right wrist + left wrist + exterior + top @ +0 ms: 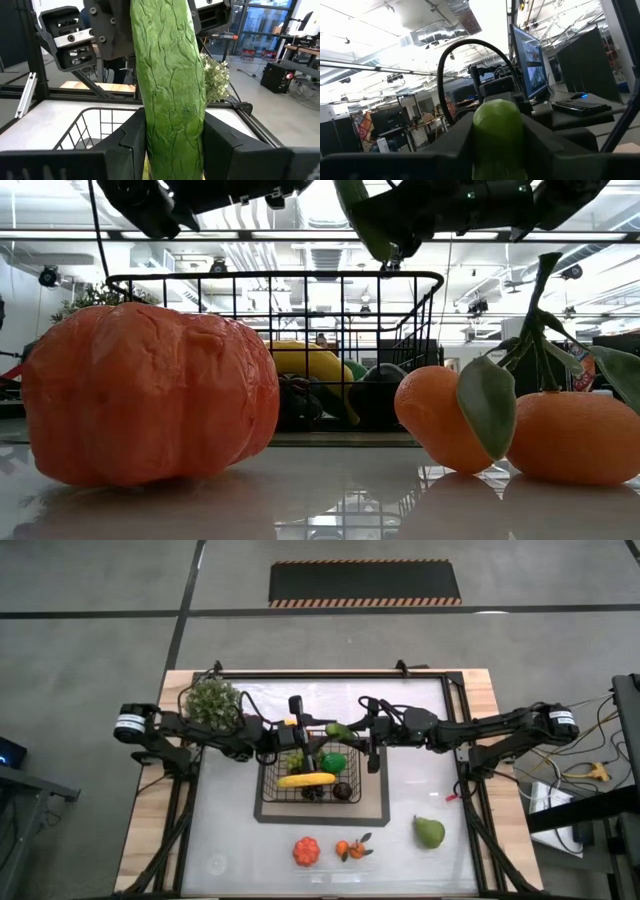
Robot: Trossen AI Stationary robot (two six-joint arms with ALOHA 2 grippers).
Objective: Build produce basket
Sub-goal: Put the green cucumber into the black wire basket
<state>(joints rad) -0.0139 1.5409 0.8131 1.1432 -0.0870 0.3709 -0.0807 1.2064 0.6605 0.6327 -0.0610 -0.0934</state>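
A green cucumber (340, 729) hangs above the far side of the black wire basket (272, 790), between my two grippers. My left gripper (318, 733) comes from the left and my right gripper (358, 730) from the right; both are shut on the cucumber. In the low view the cucumber (362, 218) shows above the basket's rim (275, 277). In the basket lie a yellow banana (305, 780), a green piece (333, 762) and dark grapes (342, 790). A red-orange pumpkin (306, 851), orange pieces (352, 849) and a green pear (429, 832) rest on the table near the front. My left gripper pinches the cucumber's rounded end (497, 117) between its two fingers, coming level from the table's left. The cucumber is clear of the basket and the table. My right gripper pinches the cucumber's body (175, 115) between its two fingers, coming from the table's right. The cucumber runs along the fingers and sticks out past them toward my left gripper. It is lifted clear above the basket.
A bushy grey-green plant (213, 702) stands at the far left, beside my left arm. The basket stands on a flat dark-bordered mat (375, 815). A black frame (455, 700) runs around the white tabletop. In the low view the pumpkin (150, 395) and oranges (510, 430) stand close to the camera.
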